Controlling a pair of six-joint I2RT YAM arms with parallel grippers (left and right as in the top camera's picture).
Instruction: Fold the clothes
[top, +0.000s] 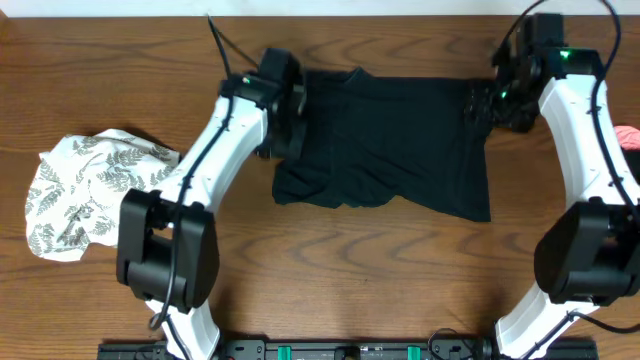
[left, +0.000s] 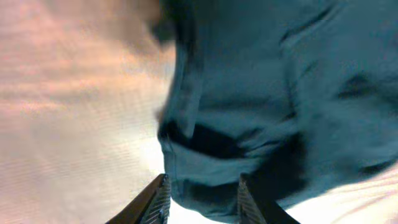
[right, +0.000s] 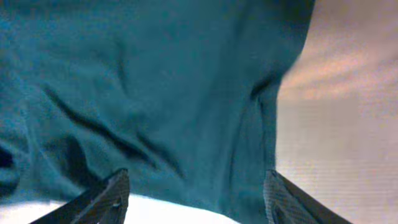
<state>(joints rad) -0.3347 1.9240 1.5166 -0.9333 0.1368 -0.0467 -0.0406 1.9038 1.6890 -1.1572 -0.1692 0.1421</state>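
Note:
The clothes, a plain black shirt (top: 385, 140), lie folded and spread across the far middle of the wooden table (top: 350, 270), with wrinkles along the front hem. My left gripper (top: 296, 112) sits at the shirt's left edge. In the left wrist view the shirt (left: 261, 81) fills the right side, and the left gripper (left: 203, 179) stands partly open above the shirt with nothing between its fingers. My right gripper (top: 478, 105) is at the shirt's right edge. In the right wrist view it (right: 196, 173) is wide open over the shirt (right: 155, 81), not pinching it.
A crumpled white cloth with grey leaf print (top: 90, 190) lies at the left of the table. A pink item (top: 631, 136) peeks in at the right edge. A black cable (top: 222, 45) runs along the top of the left arm.

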